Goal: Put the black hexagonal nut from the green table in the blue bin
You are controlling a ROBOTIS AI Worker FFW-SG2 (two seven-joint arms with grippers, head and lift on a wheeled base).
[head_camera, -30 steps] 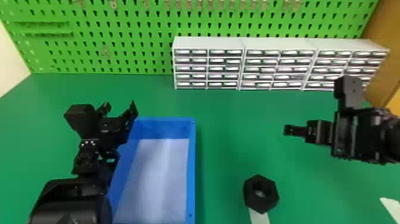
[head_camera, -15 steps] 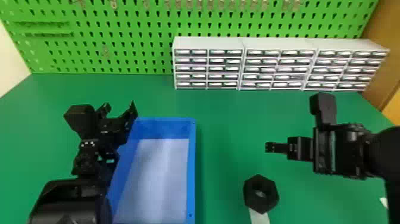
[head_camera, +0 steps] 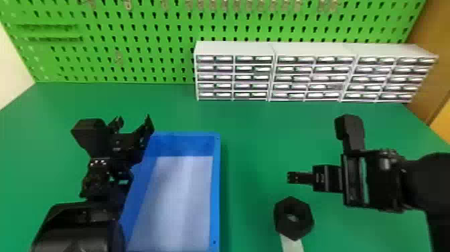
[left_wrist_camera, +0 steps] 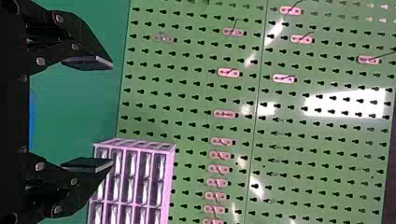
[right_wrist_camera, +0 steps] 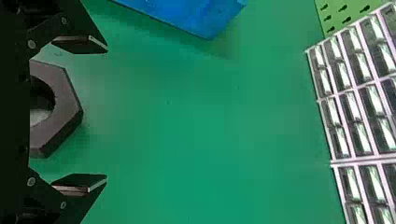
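Swinging toward the robot's left and nearer its body over the past second, the black right gripper [head_camera: 290, 177] hangs just beyond the black hexagonal nut [head_camera: 303, 219], its jaws spread wide and empty. The nut lies on the green table [head_camera: 254, 147], right of the blue rectangular bin [head_camera: 216, 187], well short of the table's far edge. At the bin's far left corner waits the black left gripper [head_camera: 134, 121], jaws wide apart, holding nothing.
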